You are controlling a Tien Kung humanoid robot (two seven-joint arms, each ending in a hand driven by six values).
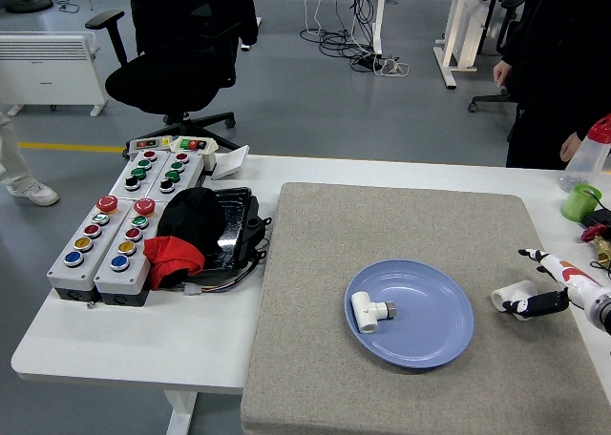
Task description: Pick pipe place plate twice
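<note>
A white pipe fitting [368,310] lies on the left part of the blue plate [439,332], which sits on the grey mat [401,235]. A second white pipe piece [510,293] lies on the mat just right of the plate. My right hand [544,284] is at the picture's right edge, right beside that pipe, its fingers spread and holding nothing. My left arm is out of view.
Two grey button boxes [119,232] and a black tray with black and red cloth [196,235] stand at the left. A green cup [581,202] and a bottle [590,149] are at the far right. A person [558,63] stands at the far right side.
</note>
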